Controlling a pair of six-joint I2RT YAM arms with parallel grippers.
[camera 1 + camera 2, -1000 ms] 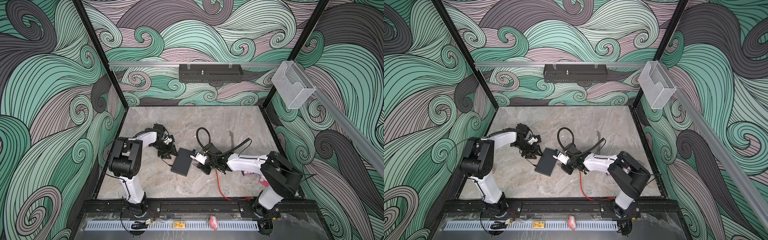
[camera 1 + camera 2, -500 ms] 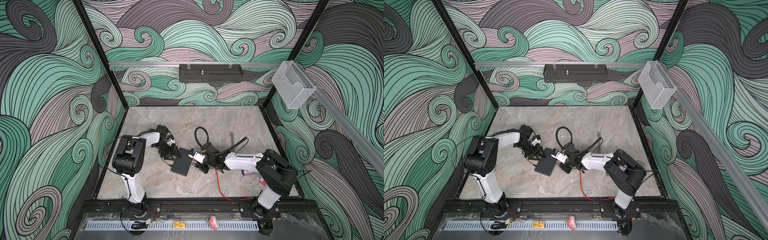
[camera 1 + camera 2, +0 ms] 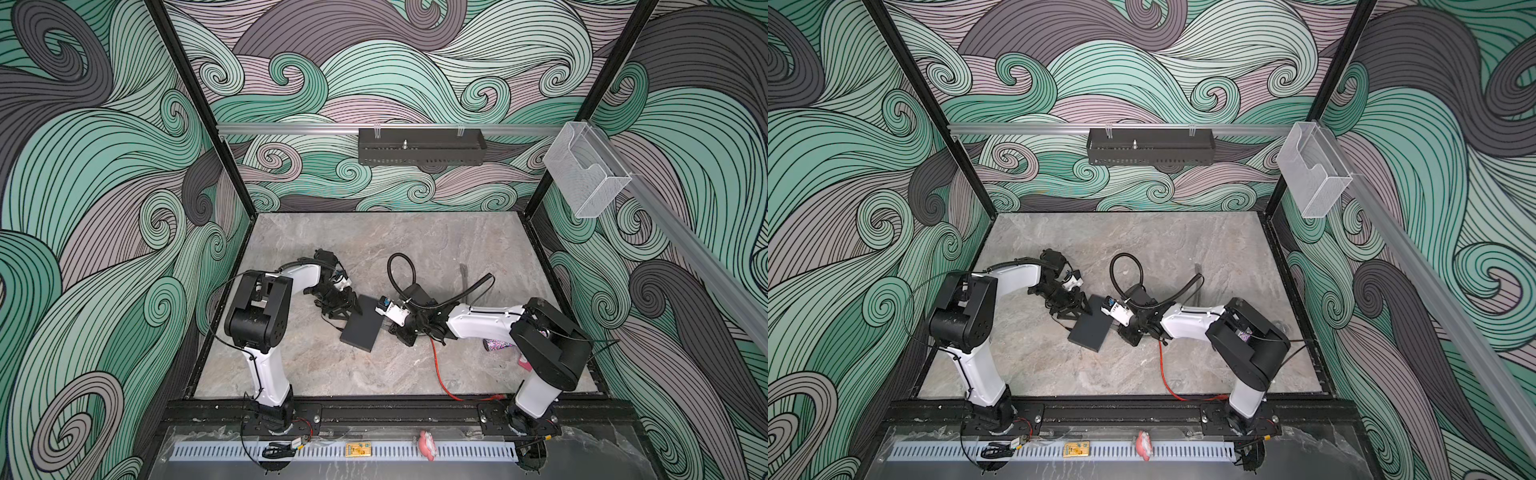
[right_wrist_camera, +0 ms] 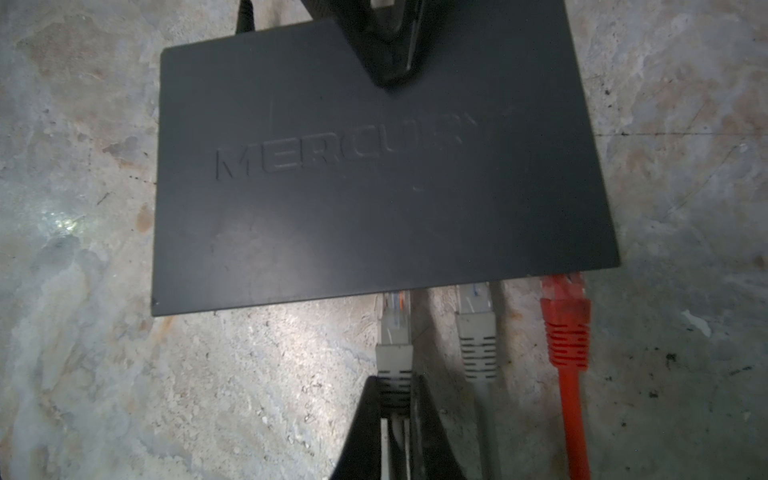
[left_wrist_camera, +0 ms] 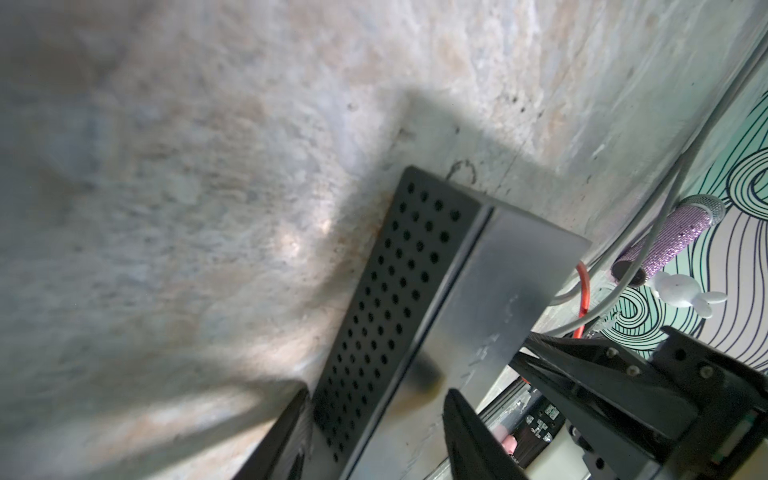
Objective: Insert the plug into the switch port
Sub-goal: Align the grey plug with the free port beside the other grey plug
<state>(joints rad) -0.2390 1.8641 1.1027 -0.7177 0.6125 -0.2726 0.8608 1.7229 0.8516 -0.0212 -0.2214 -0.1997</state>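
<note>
— While the right gripper (image 4: 395, 399) pinches the ribbed boot of the grey plastic plug (image 4: 392, 328), where is the switch?

— The flat, matte-black rectangular switch (image 4: 374, 166) lies mid-way on the marble-patterned table (image 4: 83, 208). The plug's clear tip is at its port edge; seated or not, I cannot tell.

— And the left gripper (image 5: 376, 392)?

— Jaws apart astride the far edge; clamped or not, I cannot tell. If loose, the push could slide the switch away. A skewed tip could jam, or knock the neighbouring grey plug (image 4: 476, 328) beside the red plug (image 4: 567, 328).
</note>
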